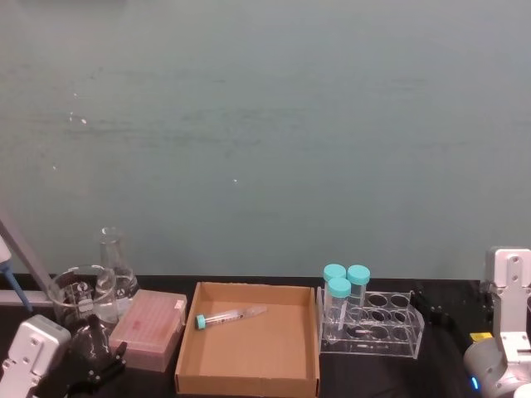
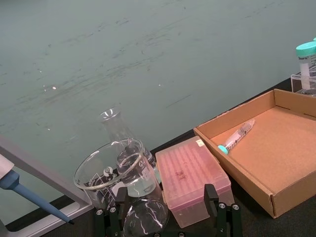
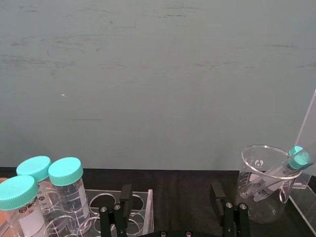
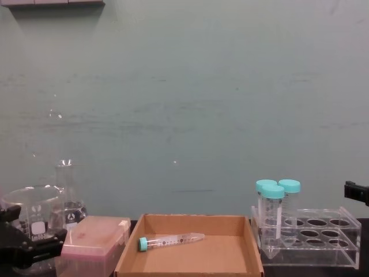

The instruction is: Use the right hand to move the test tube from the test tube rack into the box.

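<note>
The slim test tube with its small teal cap lies on its side inside the brown cardboard box, near the back wall; it also shows in the chest view and the left wrist view. The clear test tube rack stands right of the box and holds three wide, big-capped teal tubes. My right gripper is open and empty, hanging just right of the rack, its arm at the lower right. The left gripper is open beside the glassware.
A pink translucent box sits left of the cardboard box, with a glass beaker and conical flask behind it. Right of the rack stands another beaker holding a teal-capped tube. A blue pipette tip shows at far left.
</note>
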Robot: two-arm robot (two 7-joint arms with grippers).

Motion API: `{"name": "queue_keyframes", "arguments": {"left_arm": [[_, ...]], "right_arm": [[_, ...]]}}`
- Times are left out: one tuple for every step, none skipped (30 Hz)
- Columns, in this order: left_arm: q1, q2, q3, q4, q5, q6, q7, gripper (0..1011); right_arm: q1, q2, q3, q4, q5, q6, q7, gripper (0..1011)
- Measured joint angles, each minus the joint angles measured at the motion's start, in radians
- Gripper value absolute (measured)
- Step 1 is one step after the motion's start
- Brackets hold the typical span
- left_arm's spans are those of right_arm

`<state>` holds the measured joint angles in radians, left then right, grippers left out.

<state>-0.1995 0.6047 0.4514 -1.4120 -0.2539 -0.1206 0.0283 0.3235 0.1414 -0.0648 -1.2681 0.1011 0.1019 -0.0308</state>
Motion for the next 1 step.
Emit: {"name": "queue_keyframes", "arguments": {"left_arm": [[0.0,0.0,0.0,0.0,0.0,0.0,0.0,1000]], "right_arm": [[0.0,0.0,0.0,0.0,0.0,0.0,0.0,1002]]}}
